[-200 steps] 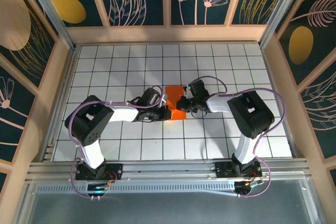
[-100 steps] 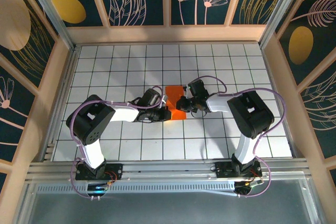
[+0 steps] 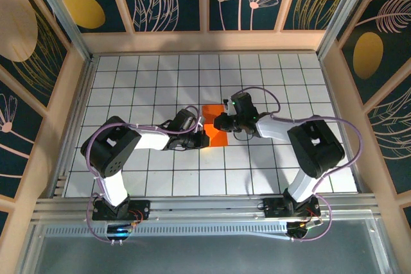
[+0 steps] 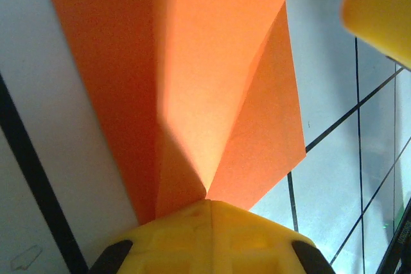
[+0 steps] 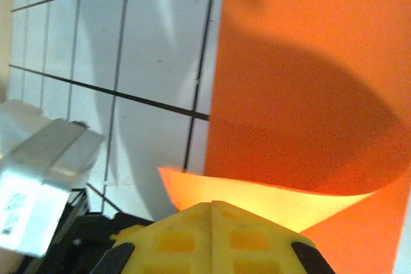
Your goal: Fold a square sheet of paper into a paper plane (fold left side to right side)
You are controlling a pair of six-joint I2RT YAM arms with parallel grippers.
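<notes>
Orange square sheet of paper (image 3: 217,138) is clamped by left pincer (image 3: 203,134) and right pincer (image 3: 222,122); carry its flap across evenly, matching edges before creasing.

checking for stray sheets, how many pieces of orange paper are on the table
1. The orange paper lies near the middle of the table, partly folded, pinched by the left gripper and the right gripper. Another sheet could lie hidden under it.

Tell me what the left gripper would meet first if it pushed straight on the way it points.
The orange sheet: the left gripper, shut, has its tips at the sheet's raised fold. Beyond that, probably the right gripper, though depth is unclear.
</notes>
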